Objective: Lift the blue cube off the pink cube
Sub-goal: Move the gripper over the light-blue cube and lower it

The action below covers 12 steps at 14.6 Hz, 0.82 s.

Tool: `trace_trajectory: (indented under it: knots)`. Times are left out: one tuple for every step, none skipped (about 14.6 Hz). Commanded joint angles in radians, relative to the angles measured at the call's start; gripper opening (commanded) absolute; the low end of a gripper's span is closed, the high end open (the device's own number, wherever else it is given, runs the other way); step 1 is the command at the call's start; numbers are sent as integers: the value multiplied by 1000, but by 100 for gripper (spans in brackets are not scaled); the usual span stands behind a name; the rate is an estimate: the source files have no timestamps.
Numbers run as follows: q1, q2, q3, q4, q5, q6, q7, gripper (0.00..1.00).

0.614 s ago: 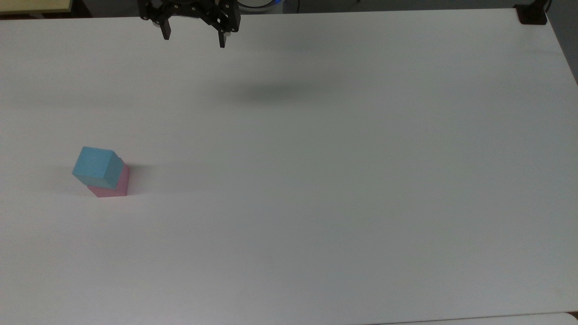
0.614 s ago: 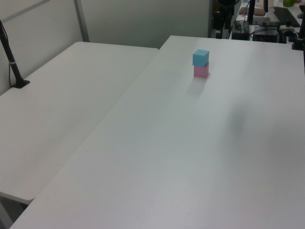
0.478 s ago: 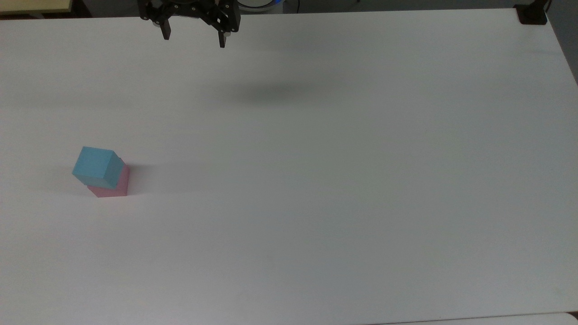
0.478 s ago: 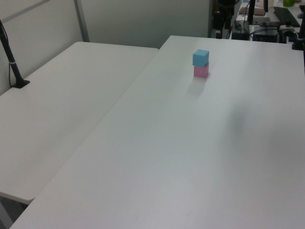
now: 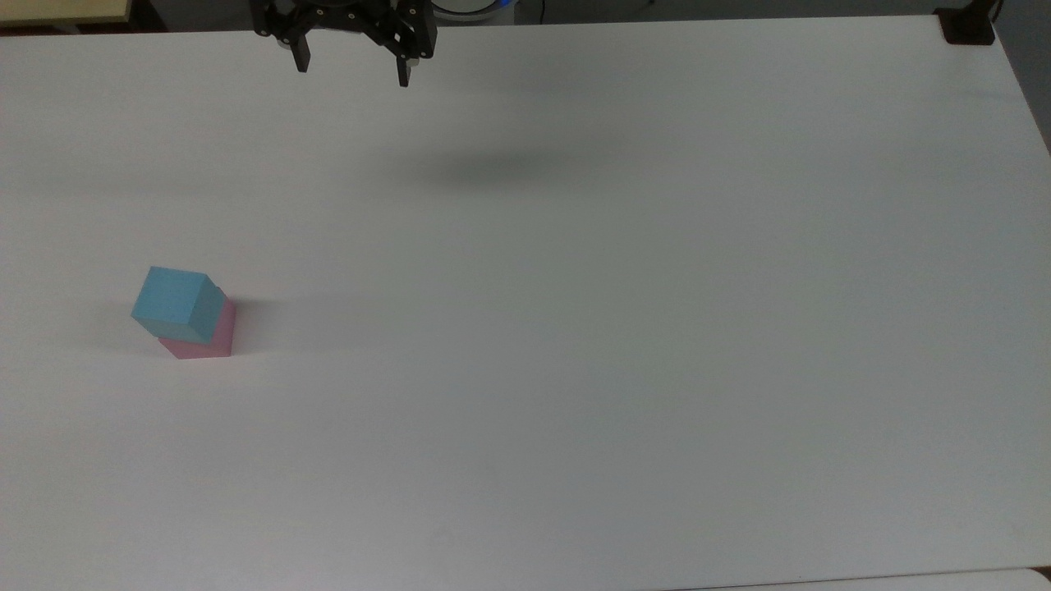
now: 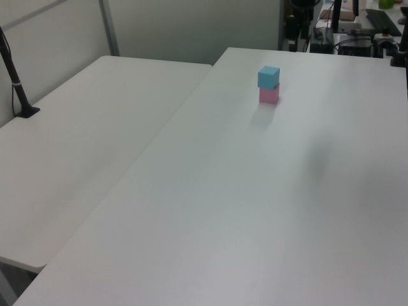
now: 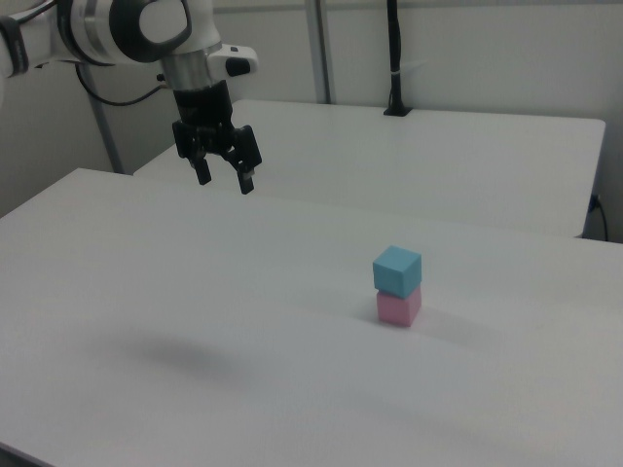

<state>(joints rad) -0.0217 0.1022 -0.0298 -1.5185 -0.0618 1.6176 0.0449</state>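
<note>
Blue cube (image 5: pixel 177 302) sits squarely on the pink cube (image 5: pixel 212 338) on the white desk (image 5: pixel 657 328), nothing having shifted this past half-second, while the tool (image 5: pixel 351 70) still hangs spread and empty well away from that stack.

blue cube (image 5: pixel 176 301): matt, plain faces, no sheen, looks like foam or painted wood, can't tell which. pink cube (image 7: pixel 398 306): same matt finish, smooth flat sides. desk (image 5: pixel 624 328): white, smooth, satin laminate look, soft diffuse shadows and no sharp reflections. hand (image 7: pixel 223 175): black, matt hard plastic or coated metal, a few small bright screw heads on it in the top view. arm (image 7: pixel 146 27) above it: glossy white shell with grey joint rings, catches highlights. second desk (image 6: pixel 83 127) alongside: same white smooth top
</note>
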Motion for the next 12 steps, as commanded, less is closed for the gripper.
trace_trajectory:
  knots:
    - [8,-32,-13,-29,0,-16,-7,100]
    - [-6,-19,-15,-23,0,-7,-26,100]
    - [-33,-10,-15,-22,2,1,-75,100]
    - [-52,8,-15,-12,2,24,-106,100]
    - [-75,33,-15,-2,2,50,-123,100]
    - [-116,75,-15,9,3,91,-149,100]
    - [-138,103,-15,12,3,134,-163,100]
    - [-159,129,-15,14,2,183,-166,100]
    - [-188,169,-15,14,-1,253,-163,100]
    - [-217,207,-15,33,0,307,-160,100]
    - [-234,255,-15,61,6,339,-158,100]
    - [-244,283,-15,78,13,359,-157,100]
